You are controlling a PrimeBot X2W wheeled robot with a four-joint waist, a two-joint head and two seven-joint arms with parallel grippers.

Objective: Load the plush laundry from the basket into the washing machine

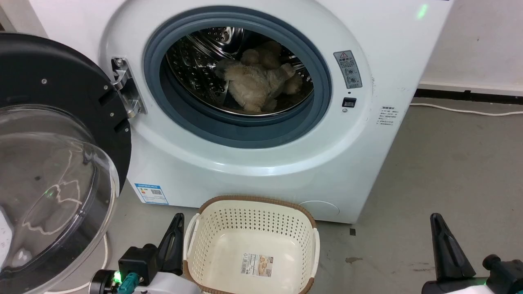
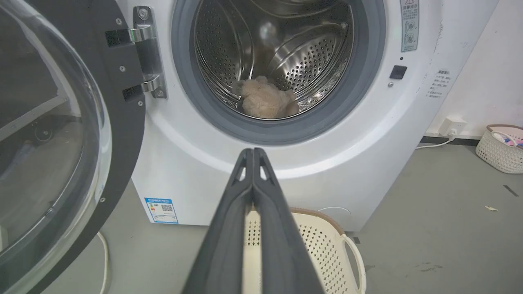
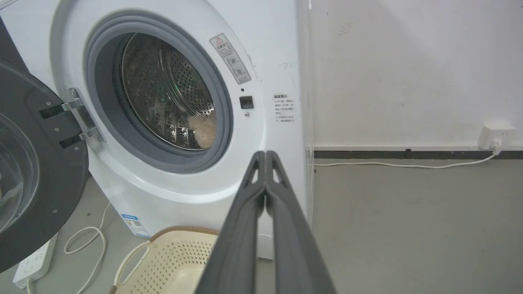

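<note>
Already loaded: the plush laundry lies inside the washing machine, with the basket empty below. Fingers pressed together, the left gripper and right gripper hold nothing. Loading appears complete; the next move is probably swinging the door shut.

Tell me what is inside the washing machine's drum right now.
The plush laundry lies low in the steel drum. The grey gasket hides the drum's front edge.

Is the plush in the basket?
No: the plush lies inside the washer, and the basket holds just its floor label.
</note>
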